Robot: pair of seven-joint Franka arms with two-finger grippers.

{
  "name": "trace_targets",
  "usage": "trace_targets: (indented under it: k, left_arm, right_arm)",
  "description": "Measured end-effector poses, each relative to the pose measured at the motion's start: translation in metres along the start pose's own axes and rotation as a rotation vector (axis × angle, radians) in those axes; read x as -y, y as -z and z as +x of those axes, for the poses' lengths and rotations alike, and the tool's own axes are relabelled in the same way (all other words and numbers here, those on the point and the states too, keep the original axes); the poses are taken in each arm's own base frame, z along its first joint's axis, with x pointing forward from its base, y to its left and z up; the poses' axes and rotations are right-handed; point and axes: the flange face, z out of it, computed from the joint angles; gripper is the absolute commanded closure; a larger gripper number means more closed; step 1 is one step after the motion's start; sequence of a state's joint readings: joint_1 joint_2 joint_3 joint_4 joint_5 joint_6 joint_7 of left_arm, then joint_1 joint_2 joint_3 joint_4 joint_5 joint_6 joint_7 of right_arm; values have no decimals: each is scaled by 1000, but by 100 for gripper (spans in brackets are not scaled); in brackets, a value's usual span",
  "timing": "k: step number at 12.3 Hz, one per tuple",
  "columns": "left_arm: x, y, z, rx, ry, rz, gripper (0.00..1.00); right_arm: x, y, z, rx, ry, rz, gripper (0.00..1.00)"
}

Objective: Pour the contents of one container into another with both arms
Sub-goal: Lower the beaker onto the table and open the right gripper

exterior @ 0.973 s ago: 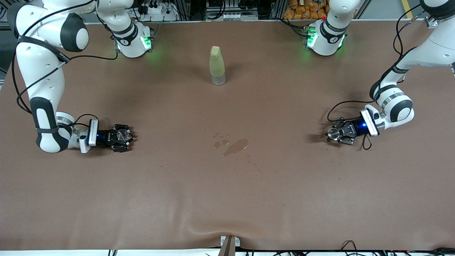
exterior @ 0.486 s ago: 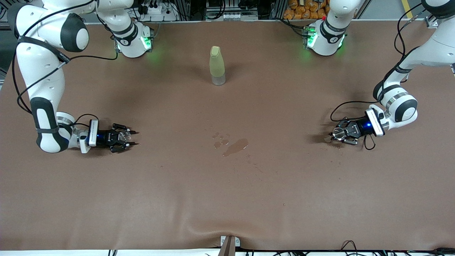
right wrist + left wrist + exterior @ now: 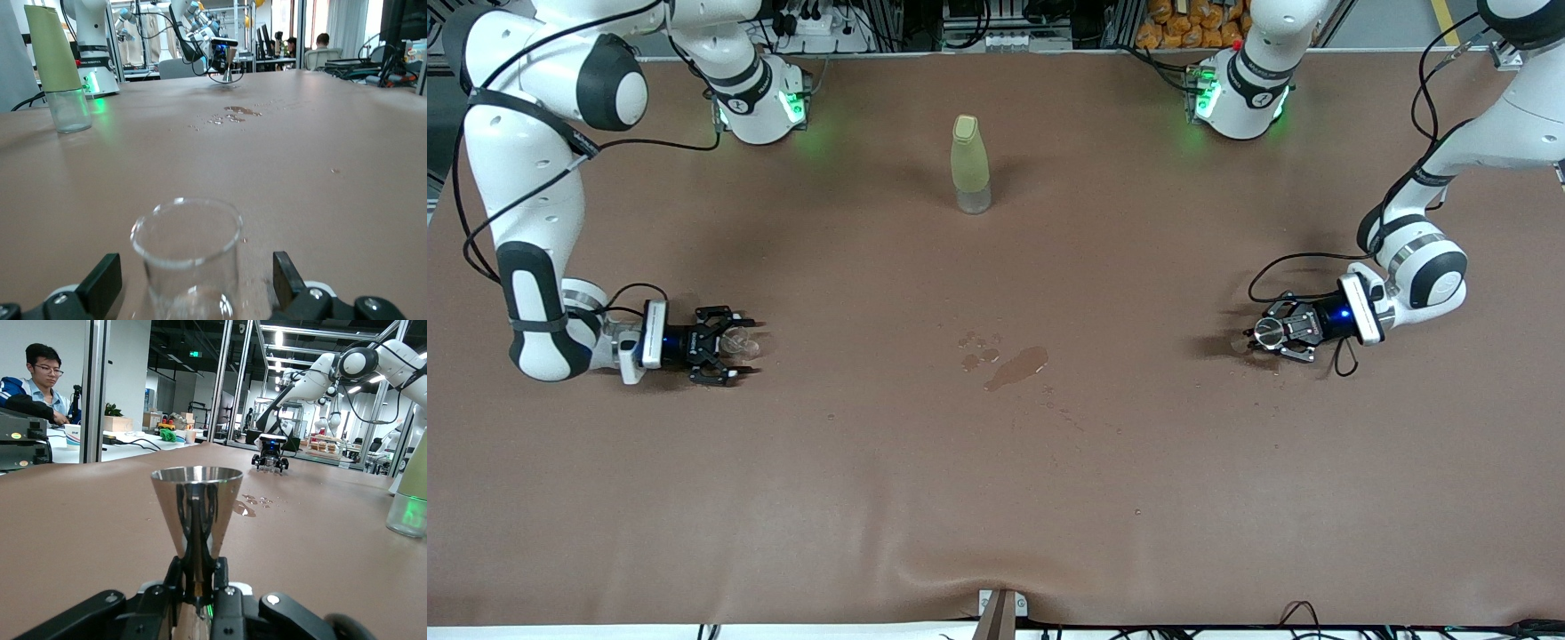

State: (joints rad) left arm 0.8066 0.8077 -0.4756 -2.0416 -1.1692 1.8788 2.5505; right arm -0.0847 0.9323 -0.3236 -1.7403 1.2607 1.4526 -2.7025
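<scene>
The container, a tiny clear glass cup (image 3: 741, 341) (image 3: 187, 257), stands upright on the table toward the right arm's end. My right gripper (image 3: 745, 345) (image 3: 193, 287) is open around it, and its fingers (image 3: 100, 283) stand apart from the glass on both sides. Toward the left arm's end, my left gripper (image 3: 1259, 338) (image 3: 197, 581) is shut on the narrow stem of the other cup (image 3: 1267, 330) (image 3: 197, 497), a grey metallic cone with a round rim, low over the table and upright.
A tall yellow-green bottle (image 3: 970, 164) stands mid-table, farther from the front camera. A wet puddle with droplets (image 3: 1016, 366) lies on the brown mat (image 3: 996, 498) between the two grippers. A fold runs along the mat's near edge.
My right gripper has opened, let go of the clear cup and drawn back slightly toward its arm's end. The left gripper, still holding the metallic cup, has barely shifted.
</scene>
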Motion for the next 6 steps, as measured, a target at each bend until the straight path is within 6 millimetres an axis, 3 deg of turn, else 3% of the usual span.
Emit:
trace_targets:
  k: [3, 6]
  left_arm:
    - [0, 1, -1, 1, -10, 0, 84]
    - [-3, 0, -10, -6, -71, 2, 84]
  right_arm:
    - [6, 26, 5, 60, -114, 28, 0]
    - [3, 64, 31, 153, -244, 49, 0]
